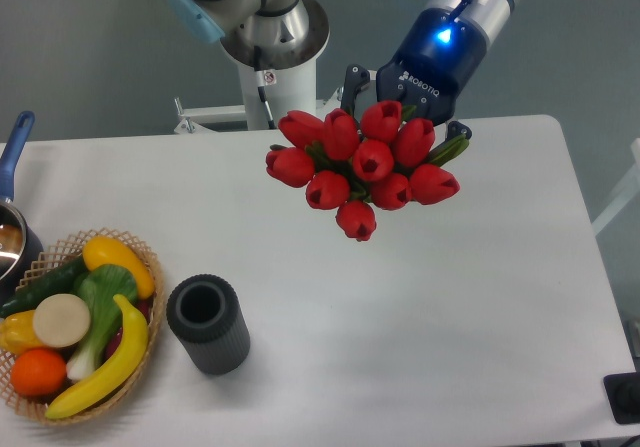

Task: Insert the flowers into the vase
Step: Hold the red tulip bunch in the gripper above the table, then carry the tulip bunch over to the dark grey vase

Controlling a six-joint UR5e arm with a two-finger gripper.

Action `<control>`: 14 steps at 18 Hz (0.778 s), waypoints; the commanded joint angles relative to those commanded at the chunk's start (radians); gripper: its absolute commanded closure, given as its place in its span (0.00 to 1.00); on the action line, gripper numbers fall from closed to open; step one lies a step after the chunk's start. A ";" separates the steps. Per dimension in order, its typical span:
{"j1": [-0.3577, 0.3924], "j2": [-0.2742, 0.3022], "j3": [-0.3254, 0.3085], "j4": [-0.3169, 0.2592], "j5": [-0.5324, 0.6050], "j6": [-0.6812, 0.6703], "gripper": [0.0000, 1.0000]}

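The gripper [405, 107] is holding the flowers [362, 170] by their stems, with its jaws closed around the bunch, and the red buds are pointing toward the camera above the white table [450, 297]. The flowers are hanging well apart from the vase [208, 323], up and to its right. The vase is standing upright, just beside the wicker basket [148, 267] of fruit, on the basket's right side.
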 joint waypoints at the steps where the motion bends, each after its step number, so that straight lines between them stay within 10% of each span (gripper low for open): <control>1: -0.012 -0.005 0.008 0.000 0.000 0.000 0.56; 14: -0.140 -0.100 0.020 0.166 -0.009 0.009 0.56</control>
